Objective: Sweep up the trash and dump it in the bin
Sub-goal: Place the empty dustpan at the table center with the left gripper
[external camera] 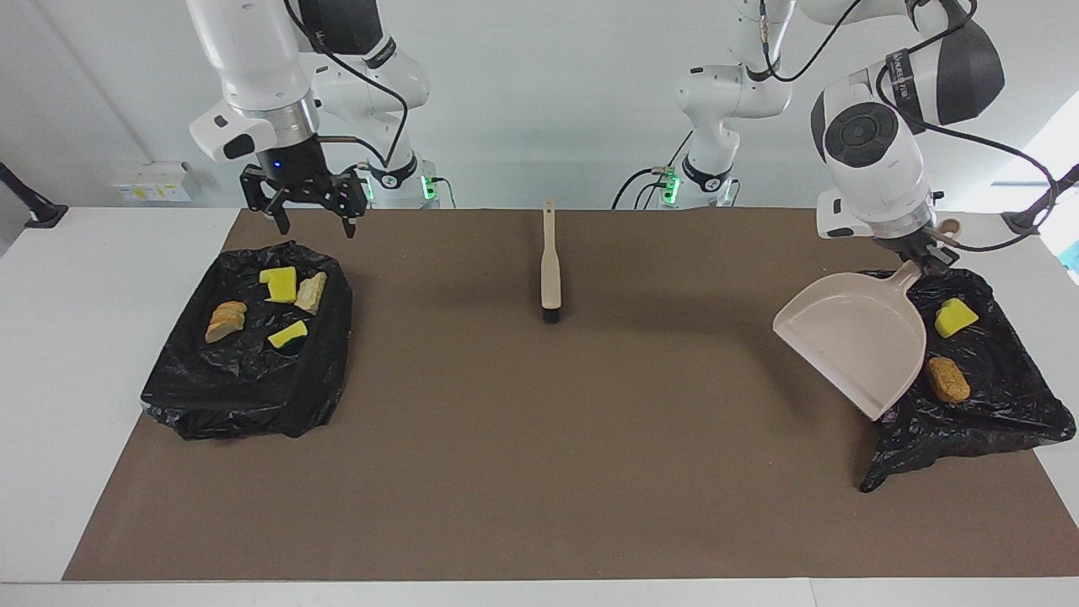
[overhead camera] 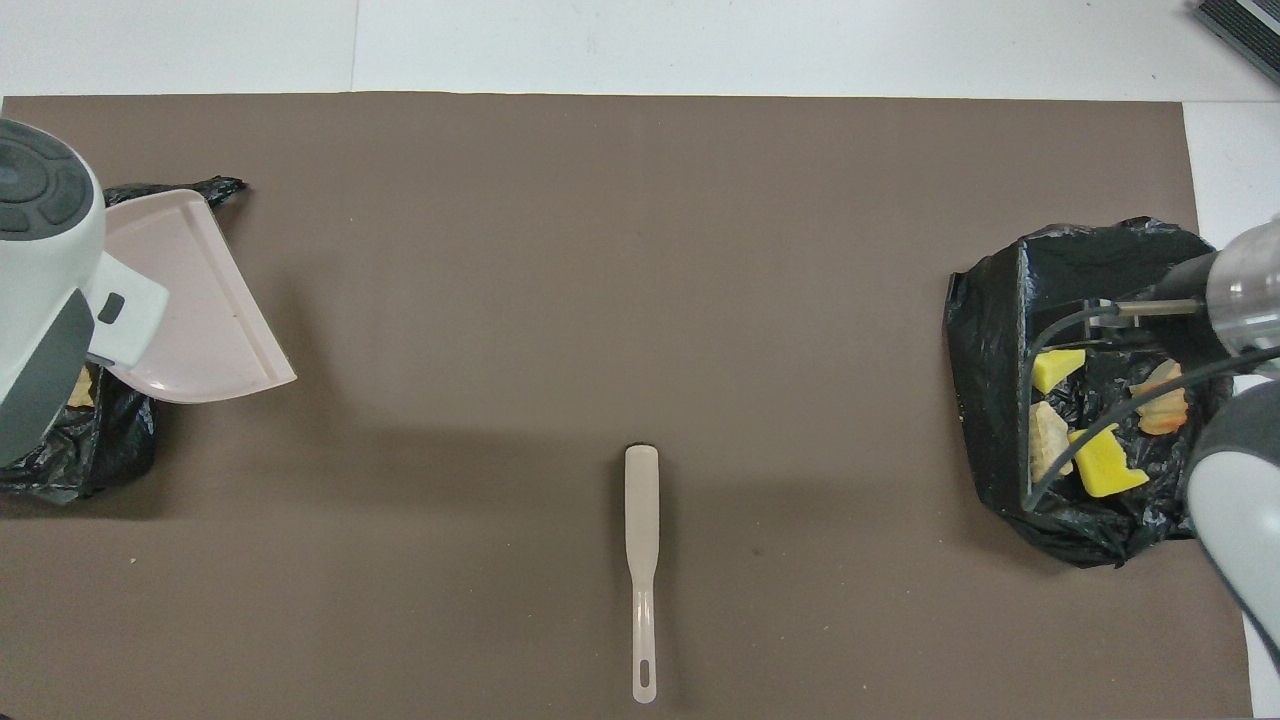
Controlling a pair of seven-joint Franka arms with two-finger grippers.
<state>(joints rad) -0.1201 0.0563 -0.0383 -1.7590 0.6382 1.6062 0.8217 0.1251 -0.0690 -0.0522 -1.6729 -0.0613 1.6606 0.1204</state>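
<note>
My left gripper [external camera: 923, 257] is shut on the handle of the beige dustpan [external camera: 851, 337], which hangs tilted over the edge of the black-bagged bin [external camera: 1003, 413] at the left arm's end. In that bin lie a yellow sponge bit [external camera: 955, 317] and a tan lump [external camera: 948, 379]. My right gripper [external camera: 314, 221] is open and empty above the other bagged bin [external camera: 244, 405]. That bin holds a yellow bit [external camera: 279, 285], a cream bit [external camera: 311, 292], an orange-tan lump [external camera: 226, 321] and a yellow bit with a green face [external camera: 288, 335].
The beige brush [external camera: 550, 265] lies on the brown mat [external camera: 539, 472] midway between the bins, handle toward the robots, black bristles away from them. It also shows in the overhead view [overhead camera: 640, 560]. The dustpan [overhead camera: 200, 310] sticks out over the mat.
</note>
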